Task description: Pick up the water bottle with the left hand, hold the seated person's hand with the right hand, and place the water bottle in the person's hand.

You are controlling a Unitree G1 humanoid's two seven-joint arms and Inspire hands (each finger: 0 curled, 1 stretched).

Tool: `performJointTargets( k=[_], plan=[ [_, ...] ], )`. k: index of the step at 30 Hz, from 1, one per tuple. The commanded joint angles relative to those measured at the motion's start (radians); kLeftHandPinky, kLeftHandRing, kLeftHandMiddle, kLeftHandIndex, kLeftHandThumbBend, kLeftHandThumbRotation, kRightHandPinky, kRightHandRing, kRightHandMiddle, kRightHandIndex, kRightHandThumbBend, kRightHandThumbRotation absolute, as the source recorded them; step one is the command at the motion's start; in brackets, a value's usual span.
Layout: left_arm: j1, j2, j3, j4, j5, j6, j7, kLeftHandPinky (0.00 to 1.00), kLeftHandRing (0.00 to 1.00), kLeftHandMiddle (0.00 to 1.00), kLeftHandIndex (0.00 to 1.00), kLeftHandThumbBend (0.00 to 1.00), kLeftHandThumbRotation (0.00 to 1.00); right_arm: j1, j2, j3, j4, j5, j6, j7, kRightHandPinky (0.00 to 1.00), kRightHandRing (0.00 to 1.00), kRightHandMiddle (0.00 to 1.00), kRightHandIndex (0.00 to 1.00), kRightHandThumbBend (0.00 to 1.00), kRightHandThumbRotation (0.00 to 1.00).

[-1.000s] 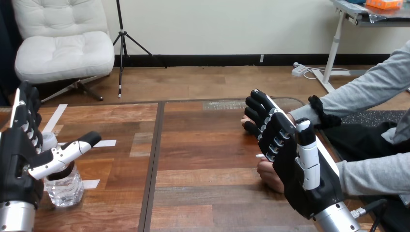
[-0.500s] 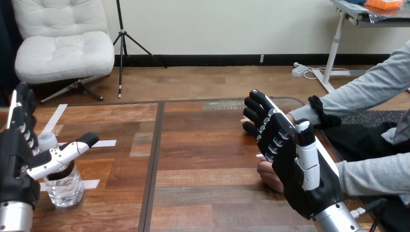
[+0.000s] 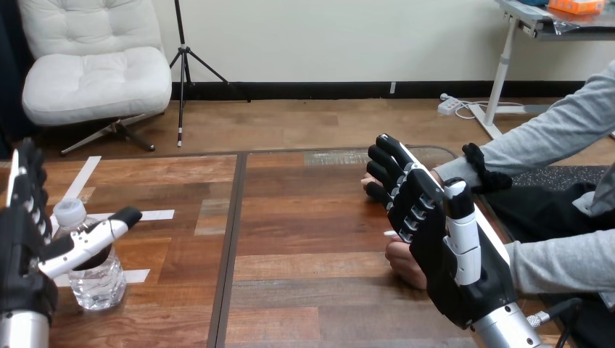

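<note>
While bottle [image 3: 96, 283] stands upright, left robot hand [image 3: 22, 254] flanking

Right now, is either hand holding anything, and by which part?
Nothing is held. The left hand is open, thumb crossing in front of the upright water bottle. The right hand stands open beside the person's nearer hand.

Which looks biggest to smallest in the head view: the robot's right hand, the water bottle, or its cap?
Largest: right hand, though being near the camera makes it look bigger.
Then: water bottle.
Smallest: bottle cap.
</note>
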Motion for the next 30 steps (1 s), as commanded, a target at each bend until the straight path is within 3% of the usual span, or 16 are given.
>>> performJointTargets(
  k=[1,10,19,30],
  plan=[
    [-0.064,0.019,0.000,0.030,-0.005,-0.029,0.008,1.00,1.00,1.00,1.00,1.00,0.00,-0.029,-0.009,-0.015,-0.035,0.009,-0.017,0.004,1.00,1.00,0.98,0.97,0.81,1.00],
    [-0.069,0.026,0.014,0.050,-0.016,-0.019,0.031,1.00,1.00,1.00,1.00,1.00,0.00,-0.030,-0.008,-0.015,-0.031,0.009,-0.024,0.009,1.00,1.00,0.98,0.97,0.81,1.00],
    [-0.065,0.051,0.021,0.060,0.027,0.008,0.082,1.00,1.00,1.00,1.00,1.00,0.01,-0.032,-0.009,-0.016,-0.034,0.010,-0.022,0.010,1.00,1.00,0.98,0.97,0.81,1.00],
    [-0.068,0.063,0.037,0.092,0.007,0.001,0.074,1.00,1.00,1.00,1.00,1.00,0.01,-0.026,-0.008,-0.018,-0.044,0.010,-0.016,0.005,1.00,1.00,0.98,0.97,0.83,1.00]
  ],
)
